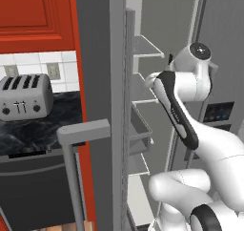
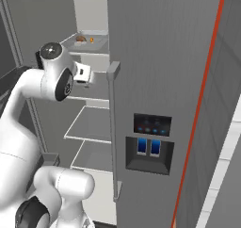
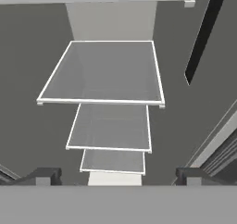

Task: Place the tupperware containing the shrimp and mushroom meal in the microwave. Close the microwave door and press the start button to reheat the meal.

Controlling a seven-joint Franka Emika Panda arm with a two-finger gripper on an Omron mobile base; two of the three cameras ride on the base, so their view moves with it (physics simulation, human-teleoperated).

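Readable text: none in any view.
Fridge door panel (image 2: 151, 125): small glowing icons on a dark strip, too small to read; no letters or numbers can be made out.
Dispenser recess (image 2: 148, 148): two blue-lit rectangles, no lettering.
Same panel in left base view (image 1: 218, 111): dark with faint blue marks, illegible.
Toaster (image 1: 25, 97): knobs and levers on its front, no brand or markings legible.
Wall outlets (image 1: 53, 71): plain plates, no labels.
Robot arm (image 1: 180, 114): white and dark shells, no logo readable.
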